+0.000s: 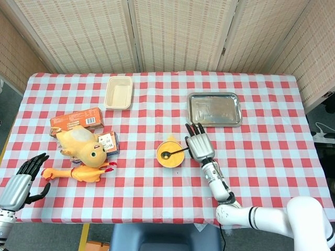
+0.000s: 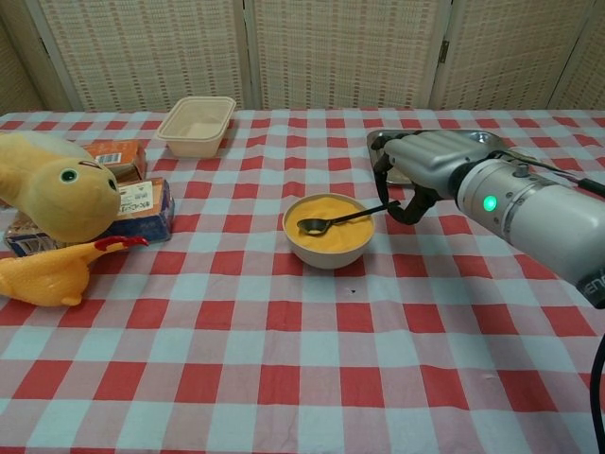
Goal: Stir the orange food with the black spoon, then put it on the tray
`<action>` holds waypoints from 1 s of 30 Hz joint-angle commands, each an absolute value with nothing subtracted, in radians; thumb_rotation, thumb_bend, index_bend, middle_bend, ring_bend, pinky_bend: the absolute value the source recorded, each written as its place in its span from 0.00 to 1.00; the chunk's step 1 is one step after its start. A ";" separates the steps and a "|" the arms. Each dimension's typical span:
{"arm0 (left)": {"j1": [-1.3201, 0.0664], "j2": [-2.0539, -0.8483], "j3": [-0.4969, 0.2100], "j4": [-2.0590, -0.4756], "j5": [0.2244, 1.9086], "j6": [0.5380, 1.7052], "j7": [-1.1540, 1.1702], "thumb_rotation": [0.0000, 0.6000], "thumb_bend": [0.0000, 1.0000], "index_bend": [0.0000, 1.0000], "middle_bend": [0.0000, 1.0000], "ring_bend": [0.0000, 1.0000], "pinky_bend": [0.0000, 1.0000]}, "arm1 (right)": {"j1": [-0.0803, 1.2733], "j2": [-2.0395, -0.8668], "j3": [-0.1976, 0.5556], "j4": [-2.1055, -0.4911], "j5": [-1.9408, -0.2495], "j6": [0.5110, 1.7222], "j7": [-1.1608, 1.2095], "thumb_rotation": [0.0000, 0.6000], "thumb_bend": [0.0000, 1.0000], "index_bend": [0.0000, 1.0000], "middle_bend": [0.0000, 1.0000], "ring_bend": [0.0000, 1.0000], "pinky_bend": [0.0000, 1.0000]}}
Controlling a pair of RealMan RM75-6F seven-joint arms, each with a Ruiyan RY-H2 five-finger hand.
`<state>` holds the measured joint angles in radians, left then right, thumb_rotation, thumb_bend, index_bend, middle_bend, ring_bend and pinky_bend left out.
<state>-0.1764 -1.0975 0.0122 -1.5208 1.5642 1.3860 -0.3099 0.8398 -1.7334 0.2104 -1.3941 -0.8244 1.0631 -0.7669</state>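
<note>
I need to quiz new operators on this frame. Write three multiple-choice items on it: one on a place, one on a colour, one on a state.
1. Where does the bowl of the black spoon lie?
A. On the tray
B. In the bowl of orange food
C. On the tablecloth

2. What colour is the tray?
A. Silver
B. Blue
C. Black

3. What is the left hand doing?
A. Gripping the rubber chicken
B. Pressing the orange box
C. Holding nothing

Key: 1 B, its scoop sits in the orange food, the handle reaching to the right hand. 2 A, bare shiny metal. 3 C, its fingers are spread, apart from the toys.
</note>
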 commanded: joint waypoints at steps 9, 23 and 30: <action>-0.178 -1.098 0.013 -1.517 1.563 1.383 -0.313 1.00 0.45 0.00 0.00 0.00 0.09 | 0.843 -1.742 0.209 -1.382 -0.821 1.064 -0.768 1.00 0.37 0.51 0.04 0.00 0.00; -0.178 -1.096 0.014 -1.520 1.567 1.387 -0.315 1.00 0.45 0.00 0.00 0.00 0.09 | 0.835 -1.751 0.203 -1.371 -0.880 1.096 -0.736 1.00 0.36 0.63 0.07 0.00 0.01; -0.178 -1.095 0.015 -1.519 1.568 1.386 -0.318 1.00 0.45 0.00 0.00 0.00 0.09 | 0.825 -1.766 0.183 -1.336 -0.976 1.139 -0.712 1.00 0.37 0.79 0.17 0.00 0.08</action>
